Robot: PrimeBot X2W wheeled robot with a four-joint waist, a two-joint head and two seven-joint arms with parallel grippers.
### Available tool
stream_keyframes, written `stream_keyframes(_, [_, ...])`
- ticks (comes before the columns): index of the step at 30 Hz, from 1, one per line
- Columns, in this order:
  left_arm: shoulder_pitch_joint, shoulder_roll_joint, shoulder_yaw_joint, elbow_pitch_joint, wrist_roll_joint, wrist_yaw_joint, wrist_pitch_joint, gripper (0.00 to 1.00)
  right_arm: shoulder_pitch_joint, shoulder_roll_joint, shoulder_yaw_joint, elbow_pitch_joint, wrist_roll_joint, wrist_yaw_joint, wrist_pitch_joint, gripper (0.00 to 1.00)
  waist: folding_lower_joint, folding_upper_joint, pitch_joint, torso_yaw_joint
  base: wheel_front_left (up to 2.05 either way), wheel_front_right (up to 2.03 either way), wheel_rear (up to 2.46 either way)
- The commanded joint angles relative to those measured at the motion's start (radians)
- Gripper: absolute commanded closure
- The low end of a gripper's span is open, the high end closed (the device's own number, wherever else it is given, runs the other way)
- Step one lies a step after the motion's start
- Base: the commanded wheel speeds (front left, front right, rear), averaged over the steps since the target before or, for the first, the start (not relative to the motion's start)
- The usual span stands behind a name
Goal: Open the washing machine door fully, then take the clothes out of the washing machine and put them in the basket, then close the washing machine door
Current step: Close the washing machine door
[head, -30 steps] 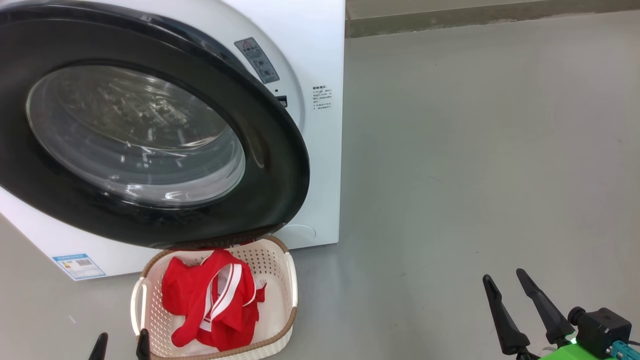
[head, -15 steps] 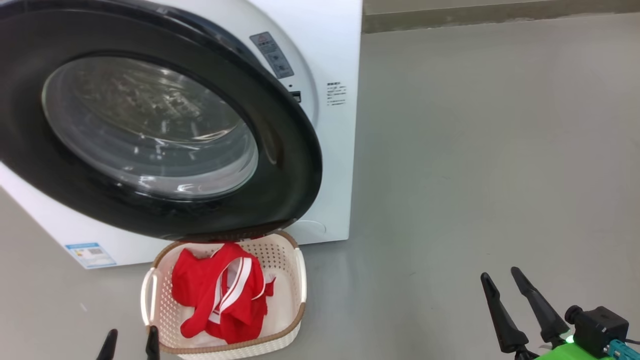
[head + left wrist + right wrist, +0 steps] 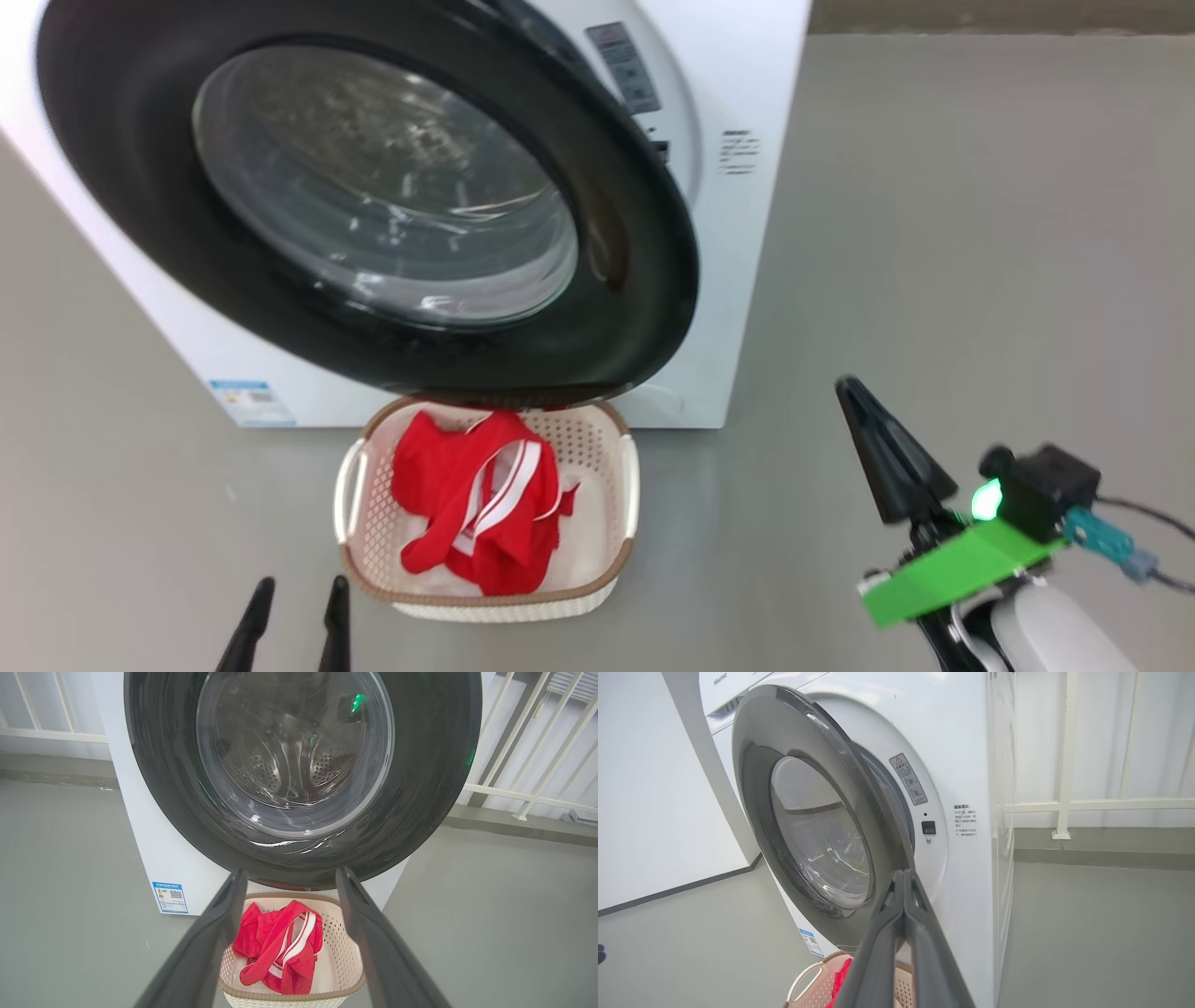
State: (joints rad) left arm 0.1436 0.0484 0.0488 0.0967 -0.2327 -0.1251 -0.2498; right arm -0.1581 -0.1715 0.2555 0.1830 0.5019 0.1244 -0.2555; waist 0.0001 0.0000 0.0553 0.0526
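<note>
Clothes (image 3: 476,504) lie heaped in the basket (image 3: 504,611) on the floor beneath the washing machine door (image 3: 644,280), ajar from the washing machine (image 3: 747,75); unloading appears done, closing remains; left gripper (image 3: 302,586) fingers spread, empty; right gripper (image 3: 854,397) fingers pressed together on nothing.

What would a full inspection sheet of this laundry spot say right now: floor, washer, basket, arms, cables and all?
Surface: grey floor, smooth, faint marks.
Job's things: red shirt lies in the basket; washer stands behind it, with its door partly open and the door's lower edge over the basket's back.
Clutter: nothing seen.
Grippers: left gripper, jaws open, empty, in front of the basket; right gripper, jaws shut, empty, to the right of the door.
Cables: dark cable from a teal plug at the right wrist.
Surroundings: white railing, white wall.
</note>
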Motion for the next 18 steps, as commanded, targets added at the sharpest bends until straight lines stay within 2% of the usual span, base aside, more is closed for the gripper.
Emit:
stream_keyframes(1, [-0.046,0.002,0.022,-0.026,-0.011,-0.006,-0.012,0.0,-0.049,-0.003,0.027,-0.017,0.008,0.006,-0.006,1.0,-0.0001,0.0,0.036,0.045,0.0,0.0,0.0])
stream_keyframes(8, [-0.095,0.002,-0.018,-0.027,-0.04,-0.006,-0.012,0.0,-0.185,-0.007,0.055,0.037,0.014,0.006,-0.006,1.0,-0.0001,0.0,0.094,0.117,0.0,0.0,0.0])
stream_keyframes(18, [-0.15,0.002,-0.07,-0.027,-0.067,-0.006,-0.012,0.0,-0.34,-0.019,0.098,0.137,0.029,0.006,-0.006,1.0,-0.0001,0.0,0.174,0.185,0.0,0.0,0.0])
